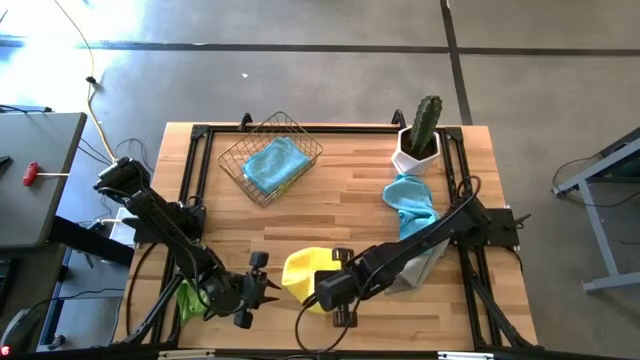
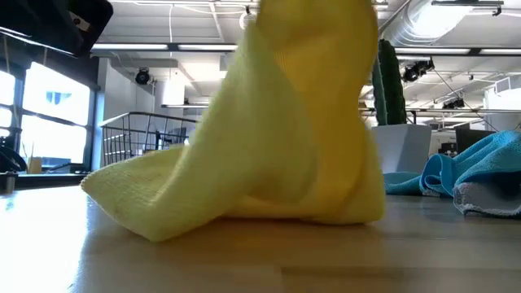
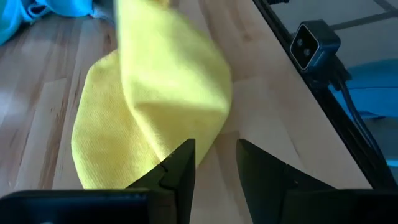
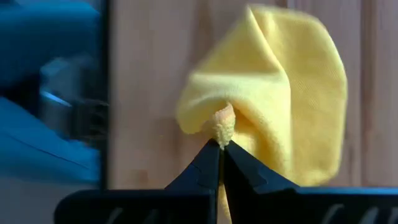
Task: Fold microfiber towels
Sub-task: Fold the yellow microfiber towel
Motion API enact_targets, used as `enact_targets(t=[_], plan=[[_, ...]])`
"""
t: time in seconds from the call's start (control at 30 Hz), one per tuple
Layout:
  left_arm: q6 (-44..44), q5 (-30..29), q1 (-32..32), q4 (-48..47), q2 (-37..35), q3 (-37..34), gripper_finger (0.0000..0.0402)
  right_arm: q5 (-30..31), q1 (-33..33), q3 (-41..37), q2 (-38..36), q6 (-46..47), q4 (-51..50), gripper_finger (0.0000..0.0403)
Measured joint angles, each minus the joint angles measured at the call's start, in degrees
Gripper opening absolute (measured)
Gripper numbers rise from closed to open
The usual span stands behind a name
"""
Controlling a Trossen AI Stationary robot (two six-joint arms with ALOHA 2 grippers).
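My right gripper [image 4: 221, 144] jaws pinch the yellow towel [image 1: 303, 272] off the worktop [image 1: 340, 200], left gripper [image 3: 214, 163] spread beside it, light blue towel [image 1: 410, 203] unfolded.

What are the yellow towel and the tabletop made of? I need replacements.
Yellow towel: looks like soft, matte microfiber, with a fine nubby weave and limp folds where the right gripper pinches it. Table: seemingly light wood planks with a smooth, slightly glossy finish.

yellow towel [image 2: 269, 138] — top cut off in low view, green towel [image 1: 188, 299] mostly hidden under left arm
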Motion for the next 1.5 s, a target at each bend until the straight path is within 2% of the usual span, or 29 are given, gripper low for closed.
enact_targets(t=[0.1,0.3,0.43,0.53,0.7,1.03,1.23,1.37,1.5], plan=[[2.3,-0.2,0.0,2.6,0.0,0.0,0.0108,0.4,0.2,6.8,0.0,0.9,-3.6,0.0001],[14.0,-1.9,0.0,15.4,0.0,0.0,0.0108,10.8,0.3,19.6,0.0,3.8,-10.7,0.0],[24.8,-2.5,0.0,25.8,0.0,0.0,0.0108,15.7,0.3,17.1,-3.9,6.6,-8.0,0.0],[32.5,-8.0,0.0,34.0,0.0,0.0,0.0108,16.6,0.4,17.1,-5.0,6.8,-7.5,0.0],[42.2,-21.0,0.9,45.8,0.0,0.1,0.0108,19.0,0.9,17.0,-5.2,7.2,-4.7,0.0],[42.5,-22.9,7.7,49.0,0.0,0.0,0.0108,25.1,0.1,17.0,-5.2,8.8,-3.5,0.0],[48.4,-22.7,9.0,52.2,0.0,2.7,0.0108,26.4,-1.3,17.0,-5.2,8.8,-4.3,0.0],[48.3,-21.6,10.1,51.7,0.0,3.6,0.0108,27.2,-2.0,17.0,-5.2,5.9,-3.8,0.0],[43.3,-25.6,11.6,46.2,0.0,3.6,0.0108,27.3,-2.1,17.0,-5.2,3.5,-3.1,0.0]])
